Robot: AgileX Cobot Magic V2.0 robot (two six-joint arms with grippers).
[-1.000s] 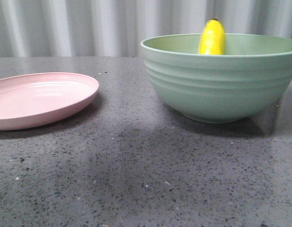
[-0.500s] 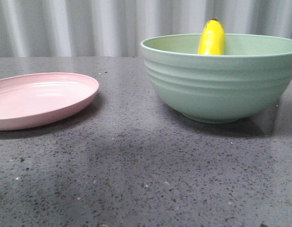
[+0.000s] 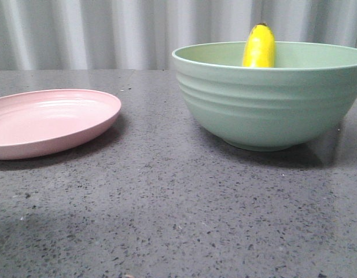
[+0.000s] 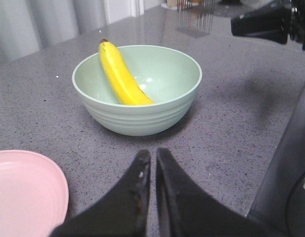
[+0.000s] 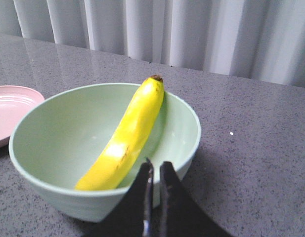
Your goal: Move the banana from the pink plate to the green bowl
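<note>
Banana (image 3: 259, 46) lies inside green bowl (image 3: 271, 104), dark tip leaning on far rim and poking above it. Bowl toward bench's right edge; pink plate (image 3: 48, 121) toward left edge, bare bench (image 3: 166, 220) between. Left gripper (image 4: 151, 165) and right gripper (image 5: 154, 173) both pressed closed, holding nothing.
</note>
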